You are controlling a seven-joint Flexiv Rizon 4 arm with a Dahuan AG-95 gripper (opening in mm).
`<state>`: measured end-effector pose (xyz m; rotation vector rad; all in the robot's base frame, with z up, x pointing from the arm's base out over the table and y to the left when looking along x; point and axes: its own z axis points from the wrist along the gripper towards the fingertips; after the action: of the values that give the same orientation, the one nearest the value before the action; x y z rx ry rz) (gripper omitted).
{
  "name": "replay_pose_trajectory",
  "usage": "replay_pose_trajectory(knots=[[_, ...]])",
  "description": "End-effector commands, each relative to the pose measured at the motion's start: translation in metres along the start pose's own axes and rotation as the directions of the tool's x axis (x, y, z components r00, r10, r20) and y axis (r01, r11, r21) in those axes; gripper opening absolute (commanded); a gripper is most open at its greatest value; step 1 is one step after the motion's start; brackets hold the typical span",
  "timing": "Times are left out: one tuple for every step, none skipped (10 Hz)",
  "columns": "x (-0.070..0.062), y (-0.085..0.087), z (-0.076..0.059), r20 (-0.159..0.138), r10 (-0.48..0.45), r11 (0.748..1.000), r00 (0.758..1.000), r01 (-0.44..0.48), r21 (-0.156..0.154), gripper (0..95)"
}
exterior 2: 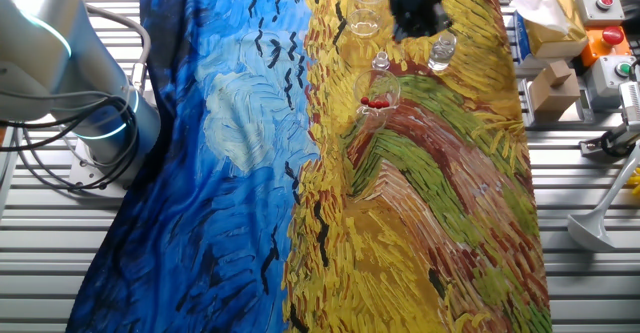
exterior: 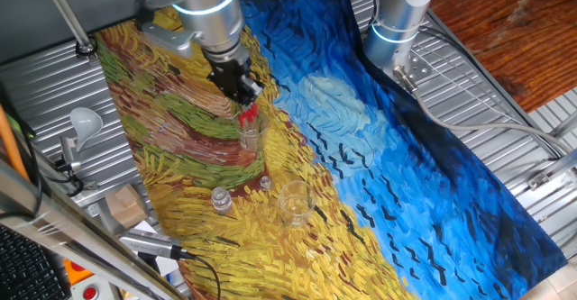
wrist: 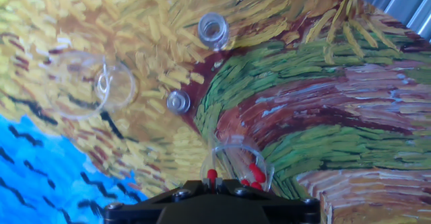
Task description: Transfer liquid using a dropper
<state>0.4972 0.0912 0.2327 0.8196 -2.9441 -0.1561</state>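
A robot arm's black tool (exterior: 242, 86) hangs directly above a clear glass beaker (exterior: 250, 131) on a counter draped in a painted cloth (exterior: 388, 183) of blue sky and yellow wheat; whether its fingers are spread or pressed together cannot be told from any view. The beaker holds several droppers with red rubber bulbs, and in the hand view one dropper (wrist: 211, 177) stands at the beaker's left inner wall, its red bulb just at the tool's edge, while more red bulbs (wrist: 256, 173) cluster at the right inside the same beaker (wrist: 236, 162); contact between tool and bulb is not clear. In the first fixed view, a red bulb (exterior: 249, 113) shows just under the tool at the beaker's mouth. Near the beaker stand a small clear vial (exterior: 221, 199), a tiny clear cap or bottle (exterior: 265, 183) and a wider empty glass cup (exterior: 294, 203), all apart from one another on the yellow part of the cloth. From the opposite side the tool (exterior 2: 412, 3) is a dark shape between the cup (exterior 2: 364, 23) and the vial
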Motion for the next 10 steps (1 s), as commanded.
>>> replay_pose_trajectory(knots=[[-0.016, -0.005, -0.002, 0.004, 0.002, 1.0, 1.0, -0.002, -0.002, 0.0], [-0.026, -0.008, -0.002, 0.004, 0.001, 1.0, 1.0, -0.001, -0.002, 0.0], [-0.03, -0.009, -0.002, 0.003, 0.001, 1.0, 1.0, -0.001, -0.002, 0.0], [-0.047, -0.013, -0.003, 0.001, -0.002, 1.0, 1.0, 0.002, -0.003, 0.0], [-0.052, -0.012, -0.003, -0.001, 0.0, 1.0, 1.0, 0.0, -0.002, 0.0], [-0.053, -0.012, -0.002, -0.004, -0.002, 1.0, 1.0, 0.002, 0.0, 0.0], [-0.053, -0.012, -0.002, -0.006, -0.007, 1.0, 1.0, 0.007, 0.0, 0.0], [-0.053, -0.012, -0.002, -0.012, -0.016, 1.0, 1.0, 0.016, 0.005, 0.0], [-0.053, -0.012, -0.002, -0.012, -0.018, 1.0, 1.0, 0.018, 0.006, 0.0], [-0.053, -0.012, -0.002, -0.013, -0.028, 1.0, 1.0, 0.028, 0.008, 0.0]])
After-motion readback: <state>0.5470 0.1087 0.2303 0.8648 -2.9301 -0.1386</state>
